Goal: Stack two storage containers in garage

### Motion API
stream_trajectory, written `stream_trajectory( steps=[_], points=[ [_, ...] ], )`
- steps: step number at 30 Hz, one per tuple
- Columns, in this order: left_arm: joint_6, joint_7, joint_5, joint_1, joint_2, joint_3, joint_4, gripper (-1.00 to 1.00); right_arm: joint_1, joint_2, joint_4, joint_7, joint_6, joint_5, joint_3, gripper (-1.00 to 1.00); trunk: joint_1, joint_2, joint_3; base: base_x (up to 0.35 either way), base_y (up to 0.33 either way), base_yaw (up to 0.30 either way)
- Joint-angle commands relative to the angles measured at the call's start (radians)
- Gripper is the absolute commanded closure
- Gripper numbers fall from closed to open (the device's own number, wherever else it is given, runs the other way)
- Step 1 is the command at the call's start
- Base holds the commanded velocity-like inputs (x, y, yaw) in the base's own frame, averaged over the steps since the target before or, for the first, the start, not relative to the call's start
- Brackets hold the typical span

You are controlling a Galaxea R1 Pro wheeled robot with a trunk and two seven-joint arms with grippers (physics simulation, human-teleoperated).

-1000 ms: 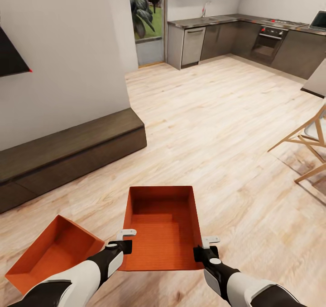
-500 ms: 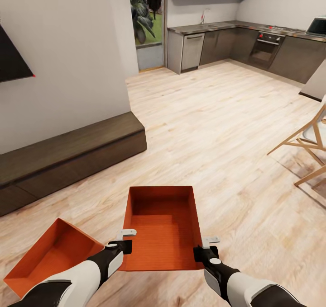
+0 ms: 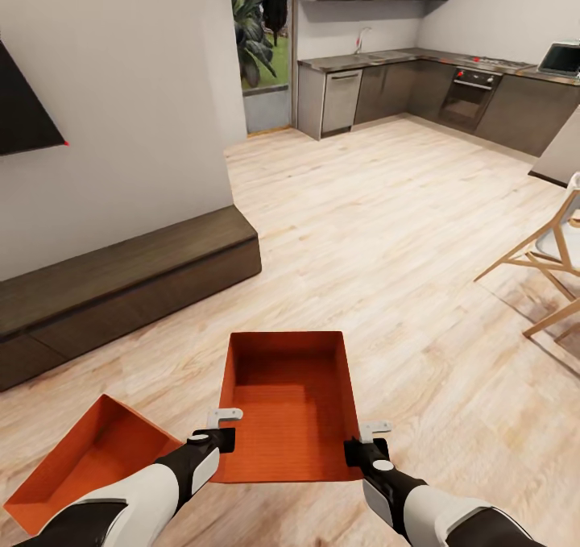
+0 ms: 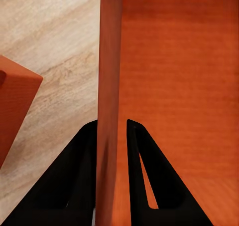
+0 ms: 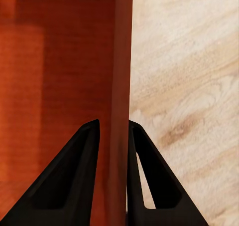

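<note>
I have 1 orange bin [image 3: 290, 406] held up in front of me over the light wood floor [image 3: 403, 233], open side up, between both arms. My left gripper [image 3: 219, 428] is pinching the bin's left wall near its near corner; in the left wrist view the 2 black fingers [image 4: 82, 176] sit on either side of that thin wall. My right gripper [image 3: 367, 442] is pinching the right wall the same way, 1 finger inside and 1 outside. The second bin [image 3: 84, 462] lies on the floor to my left, just beside my left forearm and turned at an angle. A low dark bench [image 3: 121, 277] runs along the white wall on the left, kitchen cabinets [image 3: 419, 88] stand far ahead, and a wooden chair [image 3: 548, 273] is at the right.
</note>
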Motion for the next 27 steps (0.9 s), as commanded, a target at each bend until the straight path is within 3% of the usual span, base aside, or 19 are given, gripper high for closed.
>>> stream_trajectory(
  steps=[1, 27],
  points=[
    [0.004, 0.011, 0.000, 0.000, 0.016, 0.015, 0.003, 1.00, -0.002, 0.000, 0.000, -0.016, -0.062, -0.017, -0.032, 1.00, 0.000, -0.001, 0.001, 0.000, 0.000, 0.000],
    [0.004, 0.011, 0.000, 0.000, 0.017, 0.015, 0.003, 1.00, 0.012, 0.000, 0.000, -0.016, -0.069, -0.015, -0.032, 1.00, 0.000, -0.001, 0.043, 0.000, 0.000, 0.000]
  ],
)
